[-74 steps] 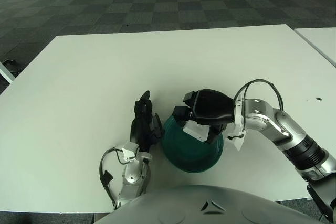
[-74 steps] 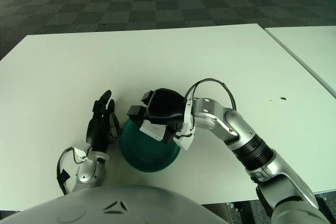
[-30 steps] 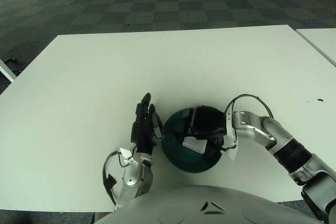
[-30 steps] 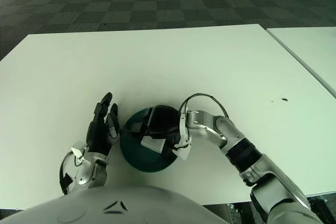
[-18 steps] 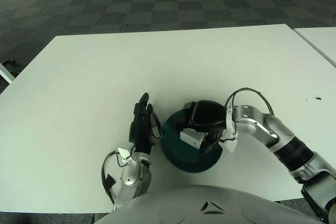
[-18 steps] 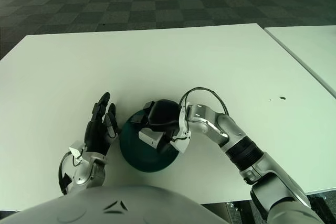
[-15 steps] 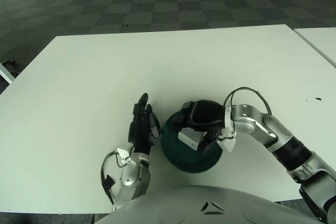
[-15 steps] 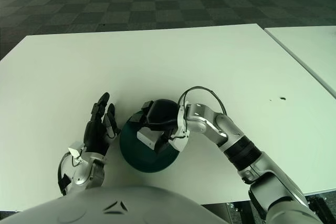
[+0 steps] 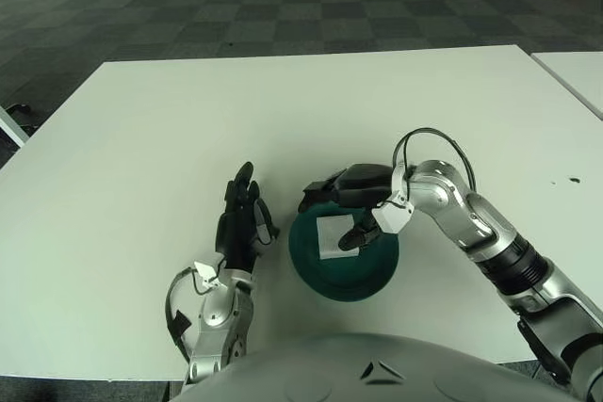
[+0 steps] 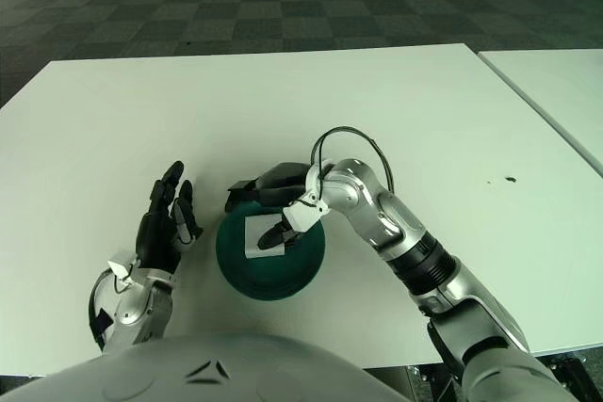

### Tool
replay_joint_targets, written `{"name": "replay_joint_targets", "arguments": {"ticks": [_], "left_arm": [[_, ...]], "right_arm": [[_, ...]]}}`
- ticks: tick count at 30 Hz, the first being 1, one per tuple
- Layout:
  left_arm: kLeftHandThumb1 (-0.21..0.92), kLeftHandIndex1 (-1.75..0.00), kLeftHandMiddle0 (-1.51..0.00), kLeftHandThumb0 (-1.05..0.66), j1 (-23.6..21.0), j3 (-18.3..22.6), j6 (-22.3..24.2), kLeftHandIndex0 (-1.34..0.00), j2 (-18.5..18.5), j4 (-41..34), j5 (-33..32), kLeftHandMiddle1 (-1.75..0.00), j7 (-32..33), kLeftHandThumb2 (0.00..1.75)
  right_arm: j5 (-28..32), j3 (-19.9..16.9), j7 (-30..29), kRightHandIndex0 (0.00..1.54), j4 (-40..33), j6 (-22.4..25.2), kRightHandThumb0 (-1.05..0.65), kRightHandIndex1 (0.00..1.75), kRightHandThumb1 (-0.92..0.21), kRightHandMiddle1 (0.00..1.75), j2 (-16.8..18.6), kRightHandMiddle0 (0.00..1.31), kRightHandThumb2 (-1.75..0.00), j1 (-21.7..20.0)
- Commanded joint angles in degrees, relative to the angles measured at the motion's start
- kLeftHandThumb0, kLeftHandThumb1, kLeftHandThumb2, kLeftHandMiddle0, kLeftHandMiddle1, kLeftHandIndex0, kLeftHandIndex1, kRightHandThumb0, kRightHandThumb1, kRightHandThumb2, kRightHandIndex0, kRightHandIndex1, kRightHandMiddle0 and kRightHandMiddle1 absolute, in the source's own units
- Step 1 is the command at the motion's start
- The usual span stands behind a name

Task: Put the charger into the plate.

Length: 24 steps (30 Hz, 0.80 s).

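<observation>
A white square charger (image 9: 332, 235) lies inside the dark green plate (image 9: 367, 275) near the table's front edge. My right hand (image 9: 345, 204) hovers just over the plate's far rim with its fingers spread and nothing in them; one fingertip hangs right beside the charger. My left hand (image 9: 236, 225) shows to the left of the plate, fingers extended and holding nothing. In the right eye view the charger (image 10: 257, 235) is on the left half of the plate (image 10: 292, 275).
The white table (image 9: 188, 129) stretches far ahead and to both sides. A second white table (image 9: 577, 72) stands at the right with a narrow gap between. Dark carpet floor lies beyond the far edge.
My right hand has let go of the charger, spread its fingers and moved toward the plate's far rim. The charger now lies flat in the plate. My left hand drifted slightly left.
</observation>
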Motion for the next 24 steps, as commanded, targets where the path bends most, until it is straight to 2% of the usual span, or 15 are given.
{"name": "replay_joint_targets", "arguments": {"ticks": [1,6,11,13,14,15,16,17,18,21,22,24], "left_arm": [[0.92,-0.38,-0.12,-0.98,-0.02,-0.46,0.65,0.0,-1.28,-1.39,0.2,-0.01,0.26,0.92],[0.92,-0.43,-0.14,-0.96,0.27,-0.48,1.19,0.0,-1.58,-2.04,0.48,-0.01,0.99,0.91],[0.92,-0.45,-0.15,-0.94,0.26,-0.41,1.18,0.0,-1.68,-1.8,0.18,-0.01,1.09,0.92],[0.92,-0.45,-0.15,-0.93,0.41,-0.34,0.97,0.0,-1.8,-1.55,-0.5,-0.01,0.81,0.93],[0.92,-0.45,-0.16,-0.93,0.45,-0.34,0.88,0.0,-1.88,-1.45,-0.8,-0.01,0.71,0.93],[0.92,-0.46,-0.16,-0.93,0.42,-0.36,0.67,0.0,-1.91,-1.36,-0.86,-0.01,0.65,0.94],[0.92,-0.47,-0.16,-0.92,0.38,-0.29,0.49,0.0,-1.86,-1.23,-0.93,-0.01,0.55,0.94],[0.92,-0.48,-0.17,-0.92,0.38,-0.25,0.16,0.0,-1.59,-1.19,-0.41,-0.01,0.56,0.95],[0.92,-0.51,-0.17,-0.92,0.39,-0.22,-0.05,0.0,-1.39,-1.18,-0.01,-0.01,0.57,0.96],[0.92,-0.54,-0.17,-0.91,0.51,0.2,-0.57,0.0,-0.75,-0.89,0.72,-0.01,0.39,0.98],[0.92,-0.57,-0.18,-0.91,1.49,-0.15,0.06,0.0,0.02,-2.94,2.06,-0.01,0.69,0.97],[0.92,-0.6,-0.18,-0.9,3.46,-0.83,1.52,0.0,1.47,-7.35,4.05,0.0,0.96,0.99]], "right_arm": [[0.93,-1.49,0.41,0.28,-1.55,3.32,-1.05,0.05,-0.92,0.41,-0.15,0.0,-0.8,0.38],[1.07,-2.52,0.1,0.27,-3.09,6.75,-1.05,0.03,-0.92,0.38,-0.65,0.0,-0.78,1.96],[1.46,-4.23,-0.63,0.22,-5.14,7.74,-1.05,0.01,-0.92,0.31,-1.77,0.0,-0.74,4.15],[5.98,-10.09,-3.74,0.22,-8.65,9.23,-1.04,0.01,-0.92,0.32,-1.49,0.0,-0.72,9.72],[8.36,-12.74,-5.46,0.23,-9.87,11.51,-1.03,0.01,-0.92,0.33,-0.06,0.0,-0.7,12.28],[11.44,-16.26,-9.71,0.26,-10.08,15.45,-1.01,0.02,-0.92,0.38,4.08,0.0,-0.68,16.84],[13.24,-18.07,-12.68,0.29,-9.9,18.19,-0.99,0.03,-0.92,0.44,7.07,0.0,-0.67,19.67],[14.83,-20.62,-17.92,0.34,-8.45,19.48,-0.96,0.04,-0.92,0.53,11.13,0.0,-0.65,22.93],[15.72,-22.08,-21.42,0.39,-7.49,19.94,-0.93,0.05,-0.92,0.63,13.49,0.0,-0.64,24.86],[16.0,-23.35,-27.42,0.45,-6.59,19.22,-0.89,0.06,-0.92,0.76,16.72,0.02,-0.62,27.06],[16.75,-25.32,-30.43,0.41,-6.9,20.09,-0.86,0.06,-0.92,0.7,19.02,0.01,-0.69,27.6],[19.04,-29.03,-34.32,0.49,-7.89,22.18,-0.82,0.11,-0.92,0.8,22.26,0.08,-0.64,28.73]]}}
